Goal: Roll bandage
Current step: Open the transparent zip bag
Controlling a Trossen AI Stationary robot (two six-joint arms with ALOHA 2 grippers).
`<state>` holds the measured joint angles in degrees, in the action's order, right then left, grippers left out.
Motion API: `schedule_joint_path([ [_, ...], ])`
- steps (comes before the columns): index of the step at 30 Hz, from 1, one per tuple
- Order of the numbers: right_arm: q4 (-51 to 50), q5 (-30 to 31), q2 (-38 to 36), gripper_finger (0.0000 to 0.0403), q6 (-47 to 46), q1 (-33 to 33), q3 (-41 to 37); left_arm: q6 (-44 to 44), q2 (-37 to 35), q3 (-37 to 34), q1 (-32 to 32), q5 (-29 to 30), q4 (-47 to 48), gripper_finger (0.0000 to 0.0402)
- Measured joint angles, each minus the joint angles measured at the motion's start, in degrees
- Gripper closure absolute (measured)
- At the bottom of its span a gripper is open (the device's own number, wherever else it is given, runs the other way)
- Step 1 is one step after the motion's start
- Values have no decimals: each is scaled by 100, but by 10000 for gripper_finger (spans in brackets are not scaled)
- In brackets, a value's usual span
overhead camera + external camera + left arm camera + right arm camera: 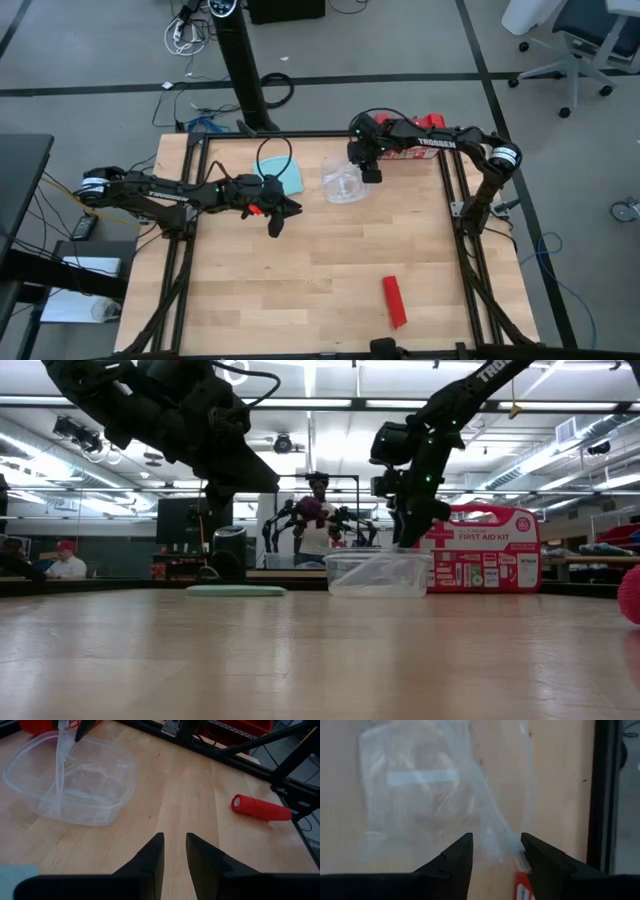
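Note:
The red bandage [394, 301] lies as a rolled-up cylinder on its side on the table, near the front right; it also shows in the left wrist view [260, 807] and at the low view's right edge [631, 595]. My left gripper [276, 218] hovers over the table's left middle, fingers a little apart and empty [175, 845]. My right gripper [367, 168] is open above the far rim of a clear plastic container [342, 184]; in its wrist view [495, 845] its fingers stand on either side of a clear plastic wrapper that hangs into the container. My right gripper points down with its open fingers on either side of the clear wrapper's end. I cannot tell whether a finger touches the rim. The container rests flat on the table.
A red first-aid case [425, 135] stands upright at the far right behind the container. A pale blue lid [285, 184] lies flat at the far left beside my left gripper. Bare wood lies between the container and the bandage.

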<state>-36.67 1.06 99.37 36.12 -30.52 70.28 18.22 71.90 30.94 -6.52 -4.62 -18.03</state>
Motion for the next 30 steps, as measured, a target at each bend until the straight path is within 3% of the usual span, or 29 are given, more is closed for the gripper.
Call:
schedule_joint_path([
  [9, 252, 127, -2, 257, -61, 50, 0, 0, -2, 0, 2, 0, 14, 316],
  [20, 100, 123, -9, 385, -142, 70, 0, 2, -2, 1, 2, -63, 76, 316],
  [30, -55, 236, -327, 385, -459, 315, 0, 2, -2, 0, 2, -63, -62, 316],
])
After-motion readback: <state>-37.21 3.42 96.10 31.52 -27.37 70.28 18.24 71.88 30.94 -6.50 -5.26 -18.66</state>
